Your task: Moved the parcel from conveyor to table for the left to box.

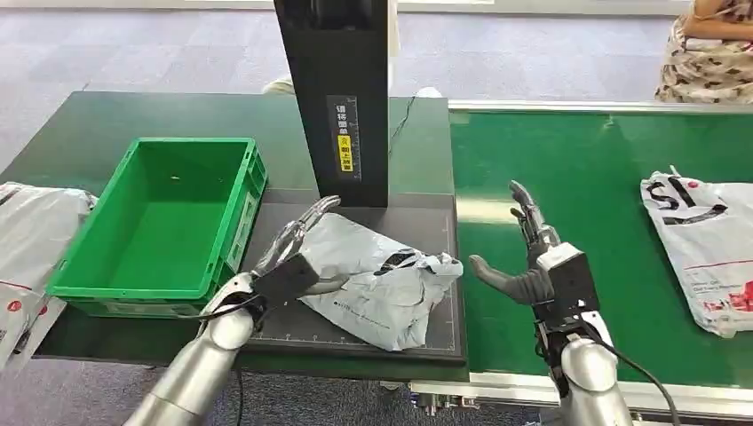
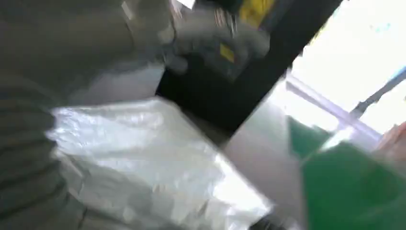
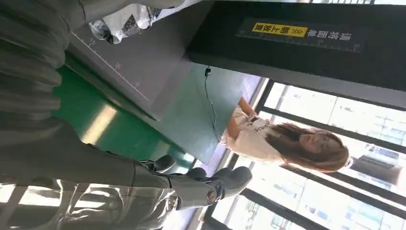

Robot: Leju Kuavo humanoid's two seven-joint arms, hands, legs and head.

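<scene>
Now my left hand (image 1: 282,266) moves open over the grey parcel (image 1: 382,282) lying on the bench (image 1: 80,142). My right hand (image 1: 533,257) hovers just beside the parcel, fingers (image 1: 526,206) apart, holding nothing.

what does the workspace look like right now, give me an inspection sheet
surface: dark green table with a grey mat; green conveyor belt alongside.
job's things: grey parcel lies on the mat; green crate beside it, nothing seen inside.
clutter: white printed bag on the belt; another white bag beyond the crate.
hands: left hand moves open over the parcel; right hand open above the belt edge.
cables: thin black cable on the table behind the black column.
surroundings: person beyond the belt; grey carpet.
</scene>
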